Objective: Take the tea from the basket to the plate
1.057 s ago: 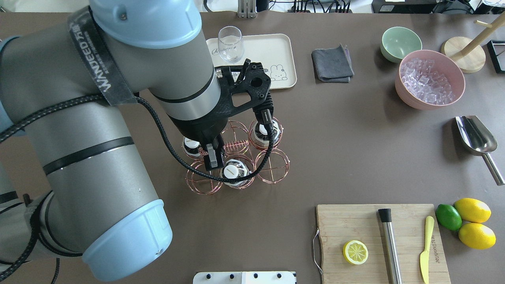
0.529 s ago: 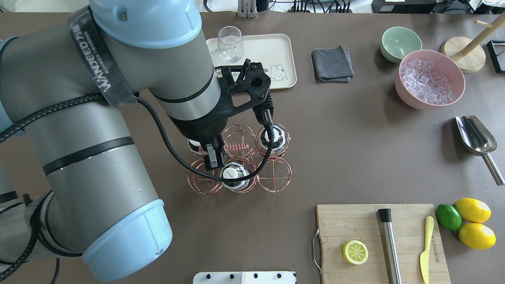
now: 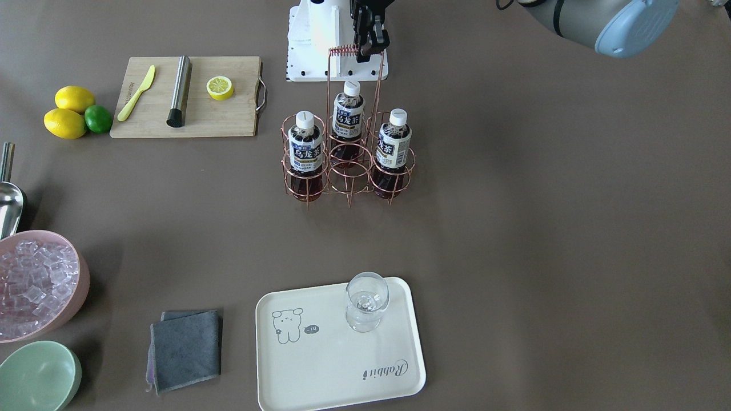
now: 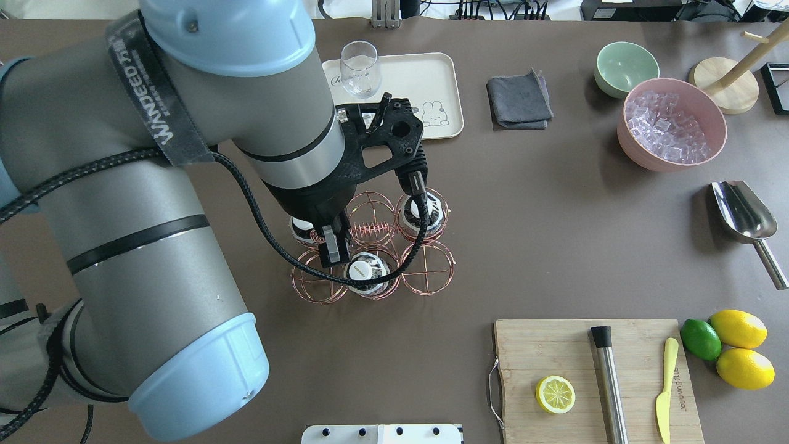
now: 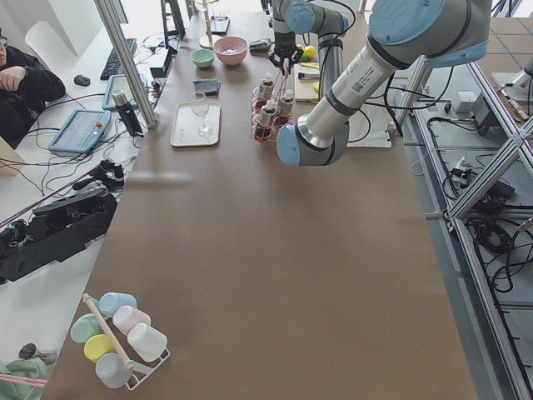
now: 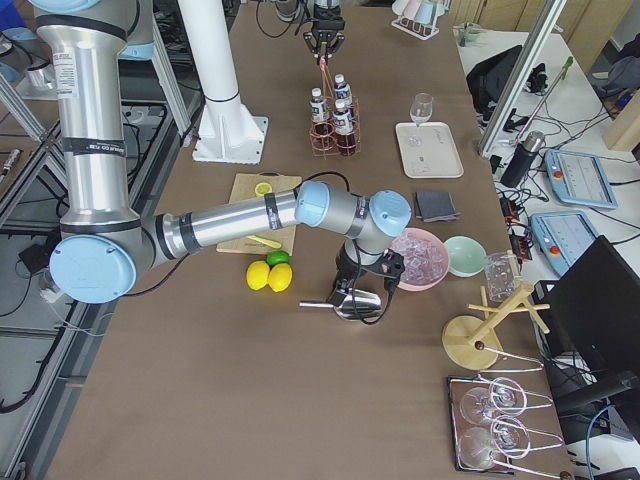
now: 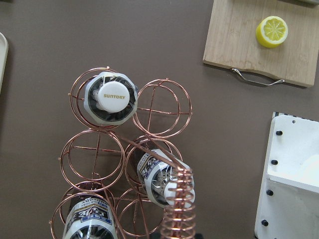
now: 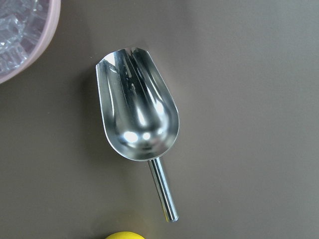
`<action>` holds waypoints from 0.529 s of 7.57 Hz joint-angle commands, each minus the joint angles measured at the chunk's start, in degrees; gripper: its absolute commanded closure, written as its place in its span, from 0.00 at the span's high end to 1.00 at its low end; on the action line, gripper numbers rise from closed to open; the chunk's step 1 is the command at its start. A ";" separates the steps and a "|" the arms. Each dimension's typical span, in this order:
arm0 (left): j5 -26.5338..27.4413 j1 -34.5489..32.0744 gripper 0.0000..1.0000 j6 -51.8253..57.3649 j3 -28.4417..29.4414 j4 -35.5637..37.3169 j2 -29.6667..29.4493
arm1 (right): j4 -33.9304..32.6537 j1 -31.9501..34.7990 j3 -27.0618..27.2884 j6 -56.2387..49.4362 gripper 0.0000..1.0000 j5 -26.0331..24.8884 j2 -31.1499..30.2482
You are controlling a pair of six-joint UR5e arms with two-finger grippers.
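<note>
The copper wire basket (image 3: 349, 170) hangs above the table and holds three tea bottles (image 3: 305, 149) (image 3: 347, 123) (image 3: 393, 147) with white caps. My left gripper (image 3: 365, 47) is shut on the coiled top of the basket's tall handle (image 3: 344, 50). From overhead the gripper (image 4: 337, 239) sits over the basket (image 4: 431, 269), with bottle caps on both sides (image 4: 360, 269) (image 4: 420, 211). The cream plate (image 3: 320, 365) lies apart on the far side, also in the overhead view (image 4: 419, 74). My right gripper (image 6: 352, 293) hovers over a metal scoop (image 8: 137, 114); I cannot tell its state.
A wine glass (image 3: 365, 301) stands on the plate. A grey cloth (image 3: 185, 348), green bowl (image 3: 37, 374) and pink bowl of ice (image 3: 34, 285) lie beside it. A cutting board (image 3: 188, 97) with lemon half, muddler and knife, and whole lemons (image 3: 68, 111), lie near my base.
The basket swung under my left gripper: first tilted, it shifted right and squared up, then settled slightly back left. My left arm barely moved.
</note>
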 commanded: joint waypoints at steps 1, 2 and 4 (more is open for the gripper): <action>-0.03 0.02 0.00 0.00 -0.02 0.00 0.09 | 0.22 -1.40 -0.11 1.94 1.00 0.07 3.45; -0.12 0.11 0.00 0.00 -0.28 0.09 0.18 | 0.39 -3.32 0.06 10.66 1.00 0.51 5.56; -0.30 0.02 0.00 0.00 -0.54 0.00 1.05 | 2.39 -8.14 -0.20 26.06 1.00 -0.18 10.92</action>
